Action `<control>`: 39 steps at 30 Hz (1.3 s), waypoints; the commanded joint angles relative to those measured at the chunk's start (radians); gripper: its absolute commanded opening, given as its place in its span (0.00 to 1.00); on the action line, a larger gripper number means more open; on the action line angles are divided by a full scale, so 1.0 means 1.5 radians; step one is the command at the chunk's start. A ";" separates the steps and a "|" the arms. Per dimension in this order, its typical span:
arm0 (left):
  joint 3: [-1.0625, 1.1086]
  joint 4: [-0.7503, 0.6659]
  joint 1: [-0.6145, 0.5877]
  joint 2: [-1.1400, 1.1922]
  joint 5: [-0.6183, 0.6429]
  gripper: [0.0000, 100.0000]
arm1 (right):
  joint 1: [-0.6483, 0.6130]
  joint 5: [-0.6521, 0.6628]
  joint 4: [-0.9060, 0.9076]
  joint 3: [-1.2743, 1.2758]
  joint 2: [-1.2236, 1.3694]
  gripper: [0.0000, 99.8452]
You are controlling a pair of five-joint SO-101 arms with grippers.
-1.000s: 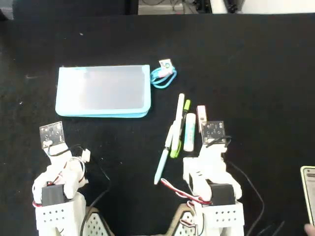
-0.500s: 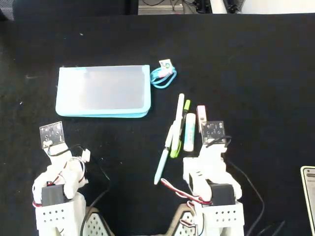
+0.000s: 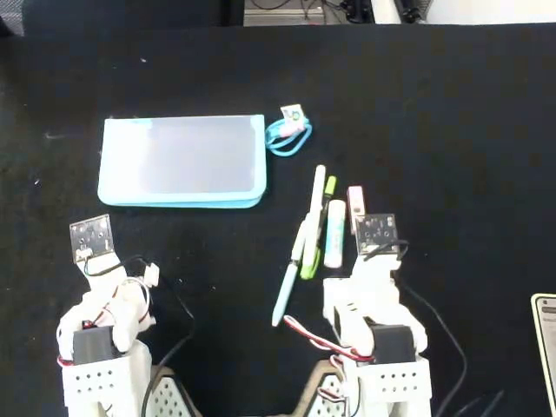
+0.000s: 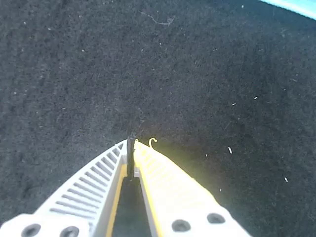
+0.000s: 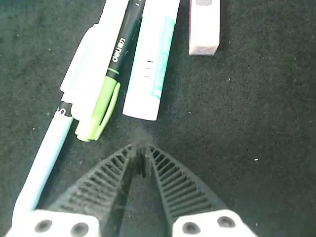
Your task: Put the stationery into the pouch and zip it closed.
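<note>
A light blue pouch (image 3: 182, 162) lies flat at the table's left, its cords and small tag (image 3: 289, 130) trailing off its right end. To its right lie the stationery: a white and pale blue pen (image 3: 297, 246) (image 5: 54, 133), a green and black pen (image 3: 319, 228) (image 5: 106, 89), a white stick (image 3: 335, 233) (image 5: 150, 61) and a pink eraser (image 3: 355, 202) (image 5: 204, 24). My right gripper (image 5: 141, 150) is shut just short of the stick's near end. My left gripper (image 4: 132, 145) is shut over bare black cloth, below the pouch.
A black cloth (image 3: 434, 130) covers the table. A white card or device (image 3: 546, 334) lies at the right edge. Both arm bases (image 3: 95, 365) stand at the front edge.
A hand at the lower right corner has gone out of view, and the card at the right edge has stayed in place. Both arms have kept still.
</note>
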 commanded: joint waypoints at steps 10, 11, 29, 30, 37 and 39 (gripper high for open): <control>0.012 -0.006 0.116 -0.004 0.008 0.03 | 0.007 -0.002 0.004 -0.003 -0.063 0.01; 0.012 -0.006 0.145 -0.004 0.008 0.03 | 0.007 -0.002 0.004 -0.003 -0.063 0.01; 0.006 -0.005 0.256 -0.005 0.001 0.03 | 0.007 -0.002 0.004 -0.003 -0.063 0.01; 0.006 -0.003 0.242 -0.005 -0.024 0.03 | 0.007 -0.002 0.004 -0.003 -0.063 0.01; -0.034 -0.184 0.035 -0.005 -0.364 0.03 | 0.007 -0.002 0.004 -0.003 -0.063 0.01; -0.033 -0.252 -0.005 -0.005 -0.391 0.03 | 0.007 -0.002 0.004 -0.003 -0.063 0.01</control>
